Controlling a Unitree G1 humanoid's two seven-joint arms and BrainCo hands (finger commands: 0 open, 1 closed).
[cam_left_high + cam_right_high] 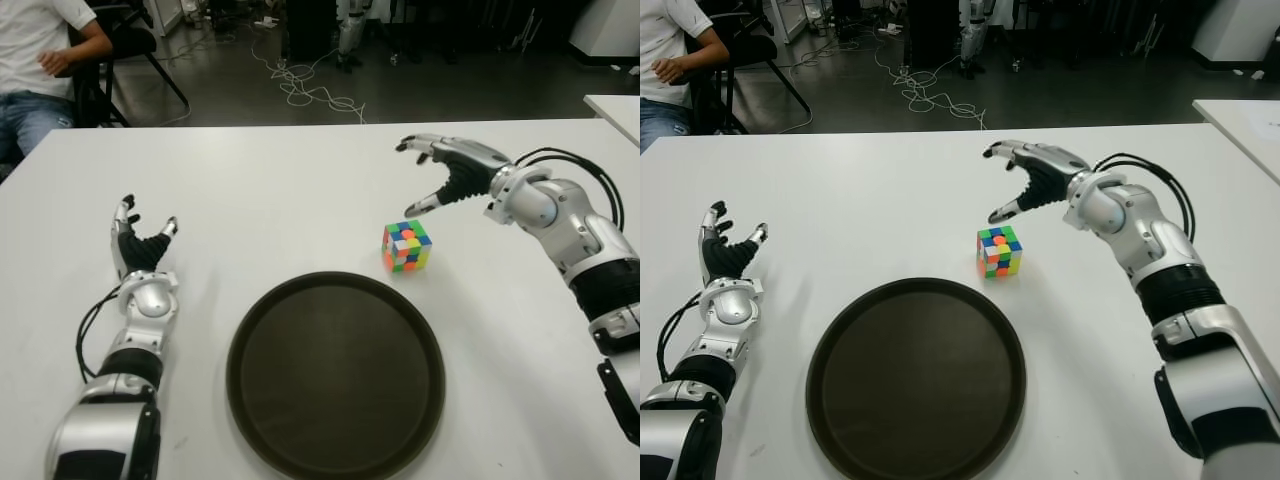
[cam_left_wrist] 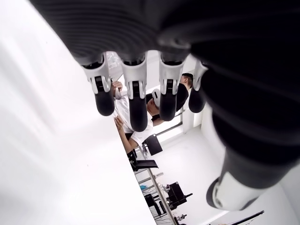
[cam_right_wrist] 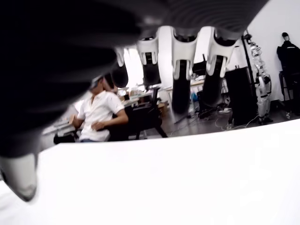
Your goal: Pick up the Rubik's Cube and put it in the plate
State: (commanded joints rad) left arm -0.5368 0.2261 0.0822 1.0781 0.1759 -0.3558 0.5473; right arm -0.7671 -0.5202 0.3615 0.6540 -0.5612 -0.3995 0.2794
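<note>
The Rubik's Cube (image 1: pixel 407 246) stands on the white table (image 1: pixel 300 190), just beyond the far right rim of the round dark plate (image 1: pixel 335 372). My right hand (image 1: pixel 432 175) hovers above and behind the cube, a little to its right, fingers spread and holding nothing. The cube does not show in the right wrist view, where my fingers (image 3: pixel 180 70), bare table and the room behind appear. My left hand (image 1: pixel 140 238) shows at the left of the table, well left of the plate, fingers relaxed and empty.
A person in a white shirt (image 1: pixel 40 50) sits on a chair beyond the table's far left corner. Cables (image 1: pixel 310 90) lie on the floor behind the table. Another white table's corner (image 1: pixel 615 105) shows at the far right.
</note>
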